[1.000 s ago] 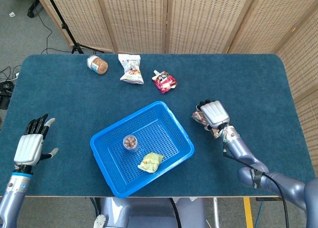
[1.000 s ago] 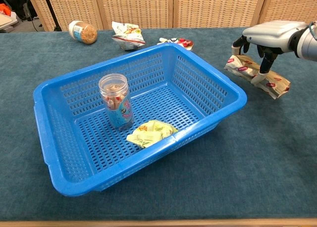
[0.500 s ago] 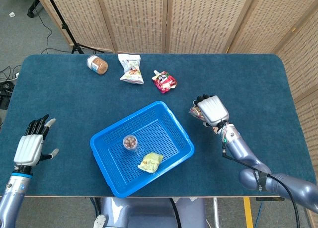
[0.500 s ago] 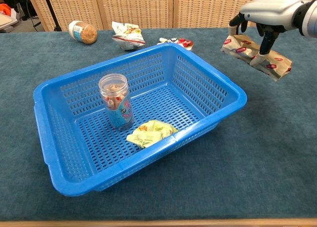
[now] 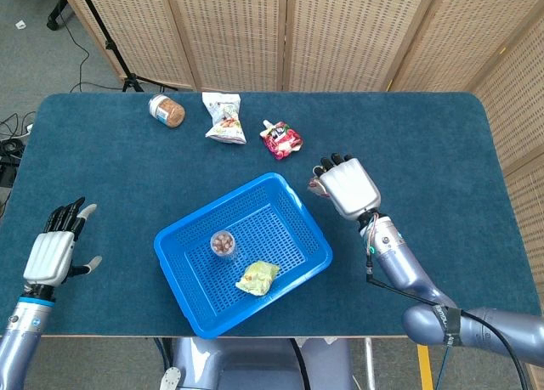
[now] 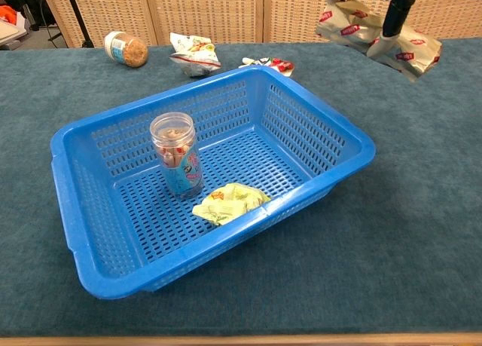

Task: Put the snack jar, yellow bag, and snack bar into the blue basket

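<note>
the right robot hand (image 5: 347, 186) grips the snack bar (image 6: 376, 37) above the table; next it needs carrying over the blue basket (image 5: 310, 256) and releasing. left robot hand (image 5: 51, 254) spread, empty.

bg: woven wicker folding screens (image 5: 340, 33) behind table, pale wood frames | table (image 5: 476, 144): dark teal carpet-like cover | floor (image 5: 34, 50): grey, black cables at left | black tripod stand (image 5: 110, 42) back left | light: even, soft, no hard shadows
</note>
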